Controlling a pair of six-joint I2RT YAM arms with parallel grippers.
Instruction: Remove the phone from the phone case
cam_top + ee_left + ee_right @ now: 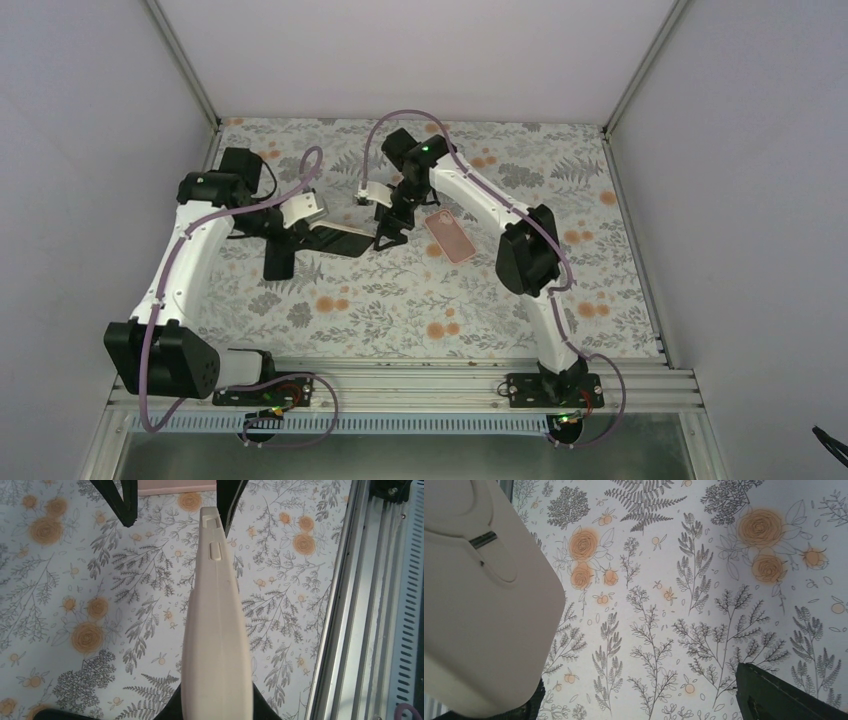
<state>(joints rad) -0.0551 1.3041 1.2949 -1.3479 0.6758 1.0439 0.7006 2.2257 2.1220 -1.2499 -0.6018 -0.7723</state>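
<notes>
Clamping the left end of the cream silicone phone case [216, 630], the left gripper [217, 709] holds it edge-up, left of centre. The right gripper [644, 700] gapes at its right end. The phone seems to be inside. Judged light, with a soft rim: peel a corner.

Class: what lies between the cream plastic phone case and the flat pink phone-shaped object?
The open right gripper, between the cream phone case and the pink object; the top view shows it.

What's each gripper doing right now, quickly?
Left gripper: shut on the cream phone case.
Right gripper: open, holding nothing, at the case's far end.
</notes>
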